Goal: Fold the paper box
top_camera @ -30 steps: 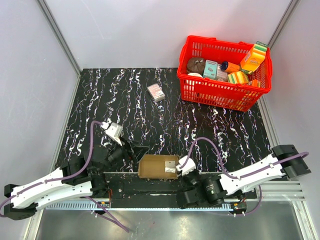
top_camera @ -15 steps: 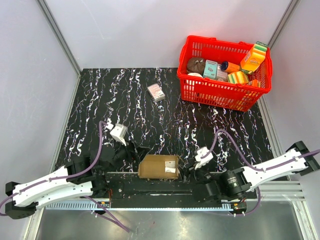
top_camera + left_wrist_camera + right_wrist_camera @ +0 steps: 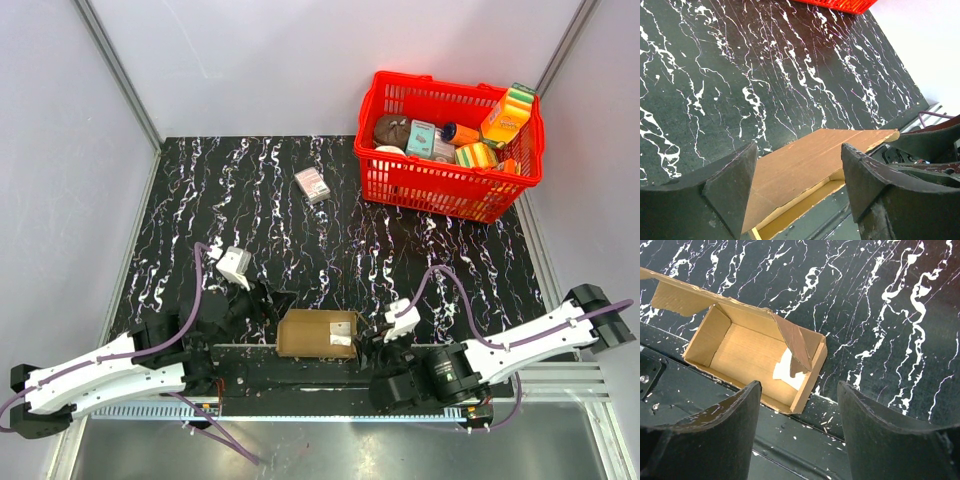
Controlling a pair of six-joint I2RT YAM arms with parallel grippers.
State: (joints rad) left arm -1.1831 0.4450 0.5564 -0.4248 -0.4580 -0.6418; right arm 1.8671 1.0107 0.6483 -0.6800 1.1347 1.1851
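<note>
Paper box (image 3: 318, 333) lying open-topped, left pincer (image 3: 272, 300) and right pincer (image 3: 370, 346) low at either end, both spread, empty

Paper box (image 3: 805, 160) cut off by the left wrist view's bottom edge, red basket (image 3: 840, 4) a sliver at its top, print on small carton (image 3: 313, 184) too small to read.

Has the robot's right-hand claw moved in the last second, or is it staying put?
Yes. The right gripper has pulled back to the right, off the paper box's right end, where it sat a second ago; the box has not shifted.
</note>
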